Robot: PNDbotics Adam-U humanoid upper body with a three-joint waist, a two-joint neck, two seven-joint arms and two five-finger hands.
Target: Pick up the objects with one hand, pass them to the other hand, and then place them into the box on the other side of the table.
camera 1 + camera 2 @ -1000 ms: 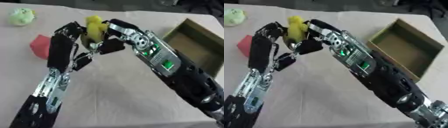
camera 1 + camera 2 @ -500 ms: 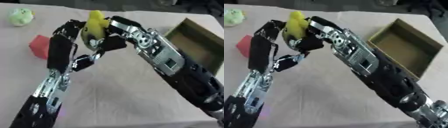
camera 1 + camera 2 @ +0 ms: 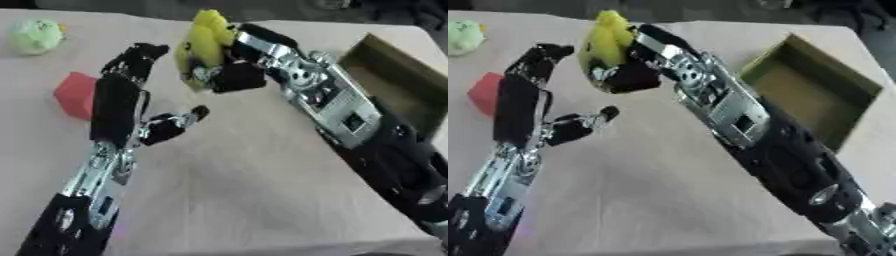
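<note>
A yellow plush toy (image 3: 199,46) is held above the table in my right hand (image 3: 234,75), whose fingers curl round its lower end. My left hand (image 3: 129,95) stands just to its left, fingers bent and apart from the yellow object, thumb sticking out toward the right. A red block (image 3: 76,94) lies on the table behind my left hand. A pale green round object (image 3: 35,36) sits at the far left corner. The brown cardboard box (image 3: 815,95) stands at the right side of the table, open, and I see nothing in it.
The table is covered with a light beige cloth (image 3: 245,190). My right forearm (image 3: 754,135) crosses the middle diagonally toward the lower right. The table's far edge runs along the top with dark floor beyond.
My left hand has let go of the yellow object and opened, drawing back to the left. My right hand now carries it alone, slightly higher and to the right.
</note>
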